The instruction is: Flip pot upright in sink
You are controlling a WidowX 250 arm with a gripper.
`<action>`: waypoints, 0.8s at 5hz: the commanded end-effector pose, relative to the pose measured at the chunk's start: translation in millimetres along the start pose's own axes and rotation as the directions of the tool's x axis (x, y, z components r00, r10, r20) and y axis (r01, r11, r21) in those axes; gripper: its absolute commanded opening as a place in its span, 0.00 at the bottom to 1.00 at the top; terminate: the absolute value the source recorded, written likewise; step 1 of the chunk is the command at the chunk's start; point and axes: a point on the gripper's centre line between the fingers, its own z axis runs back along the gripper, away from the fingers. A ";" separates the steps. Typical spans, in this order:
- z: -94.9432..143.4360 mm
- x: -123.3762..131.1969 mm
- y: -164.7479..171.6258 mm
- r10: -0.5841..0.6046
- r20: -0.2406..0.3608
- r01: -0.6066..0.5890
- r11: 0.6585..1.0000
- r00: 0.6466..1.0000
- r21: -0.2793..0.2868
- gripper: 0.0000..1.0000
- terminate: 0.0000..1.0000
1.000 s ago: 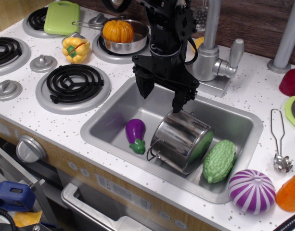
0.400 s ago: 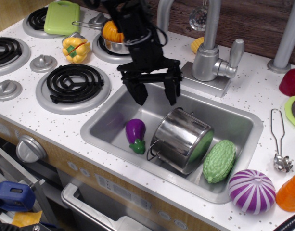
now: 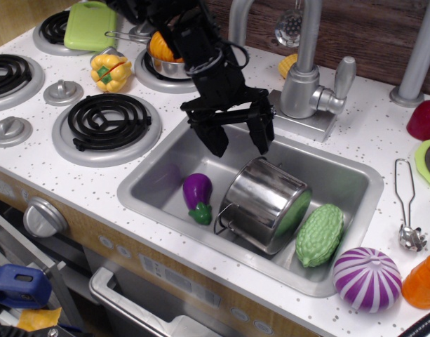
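Lying tilted in sink, shiny pot

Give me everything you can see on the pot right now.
The pot is shiny stainless steel, cylindrical, with a thin wire loop handle showing at its lower left. It lies tipped in the sink, not upright, mouth up and left, base toward the green gourd, purple eggplant just left. The open end effector hovers above, not touching.

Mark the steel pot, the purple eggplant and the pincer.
Shiny stainless-steel cylindrical pot [image 3: 265, 203]: camera view, middle of its side wall.
Purple plastic eggplant [image 3: 198, 192]: camera view, purple body.
Black pincer [image 3: 243, 146]: camera view, midway between fingertips.
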 end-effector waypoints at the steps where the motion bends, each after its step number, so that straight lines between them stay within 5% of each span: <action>1: -9.4 3.9 -1.5 -0.009 0.055 0.011 0.999 0.998 -0.032 1.00 0.00; 4: -35.7 -9.8 -16.5 0.081 0.051 -0.071 0.983 0.995 -0.167 1.00 0.00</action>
